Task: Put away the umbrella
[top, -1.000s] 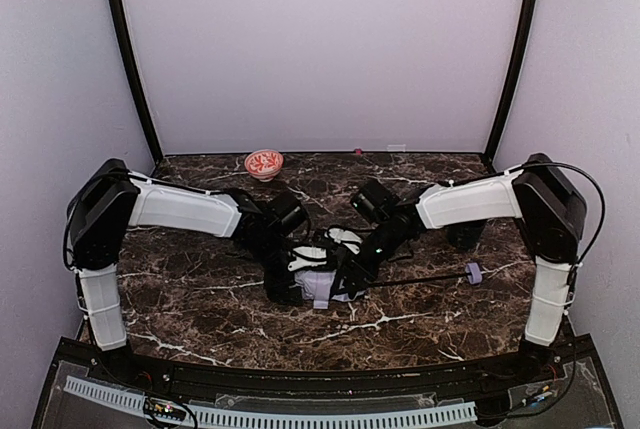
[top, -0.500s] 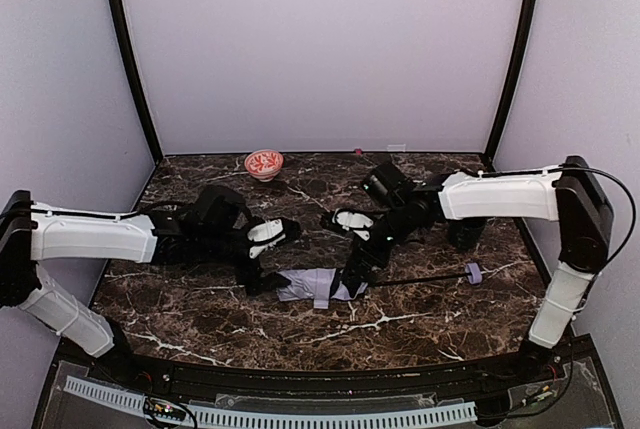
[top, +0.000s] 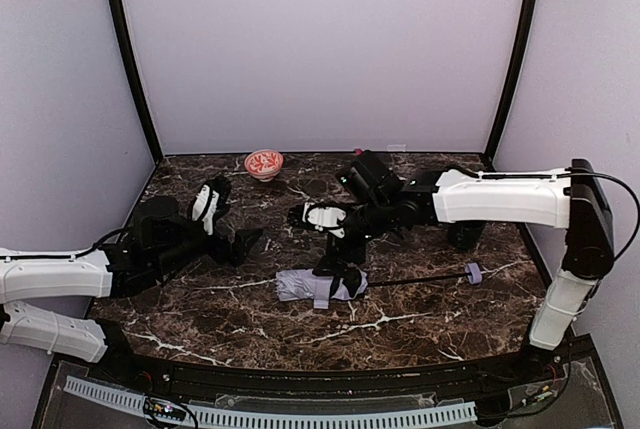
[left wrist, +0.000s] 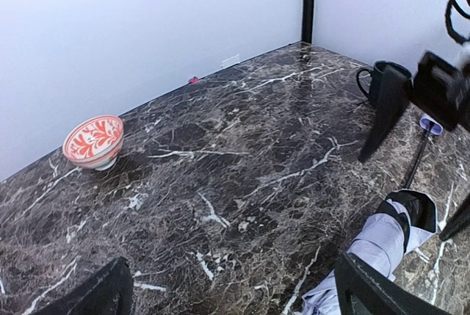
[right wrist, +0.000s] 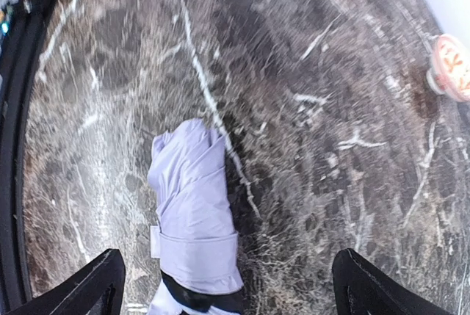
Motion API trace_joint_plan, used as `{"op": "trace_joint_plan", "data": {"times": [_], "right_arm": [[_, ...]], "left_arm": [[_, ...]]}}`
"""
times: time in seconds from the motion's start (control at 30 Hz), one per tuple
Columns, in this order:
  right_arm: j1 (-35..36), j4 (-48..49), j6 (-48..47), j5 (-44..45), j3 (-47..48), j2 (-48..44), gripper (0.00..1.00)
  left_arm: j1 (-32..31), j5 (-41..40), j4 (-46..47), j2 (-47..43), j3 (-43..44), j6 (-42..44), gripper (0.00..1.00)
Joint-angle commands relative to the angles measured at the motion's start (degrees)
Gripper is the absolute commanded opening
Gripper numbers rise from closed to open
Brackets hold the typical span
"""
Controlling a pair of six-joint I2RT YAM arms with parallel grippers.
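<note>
Top external view: the folded umbrella (top: 312,286) lies on the marble table (top: 200,309). The left gripper (left wrist: 233,271) and right gripper (right wrist: 228,256) hover nearby, jaws wide, holding nothing. The red bowl (top: 264,163) shows only its pattern; the mug (left wrist: 378,80) hides its inside.

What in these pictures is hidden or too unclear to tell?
- Mug: in the top view mostly hidden under the right arm; in the left wrist view partly covered by it.
- Umbrella: in the right wrist view its lower end is cut off by the bottom edge, and no shaft or handle shows.
- Bowl: in the right wrist view blurred and cut by the right edge.
- Pink speck by the back wall: too small to identify.
</note>
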Motion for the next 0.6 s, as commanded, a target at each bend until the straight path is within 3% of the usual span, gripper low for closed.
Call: {"op": "trace_joint_plan", "data": {"times": [0.0, 0.33, 0.57], "right_arm": [[4.08, -6.43, -3.0, 10.82, 3.98, 5.79, 0.99], [7.44, -17.2, -3.5, 21.53, 12.65, 18.66, 0.96], [7.66, -18.28, -3.21, 22.44, 14.48, 20.94, 0.85]], "left_arm": [[0.33, -6.38, -2.11, 0.27, -1.4, -5.78, 0.98], [0.33, -2.35, -2.42, 2.25, -1.46, -4.53, 0.95], [0.33, 0.51, -2.31, 3.38, -0.94, -3.39, 0.93]]}}
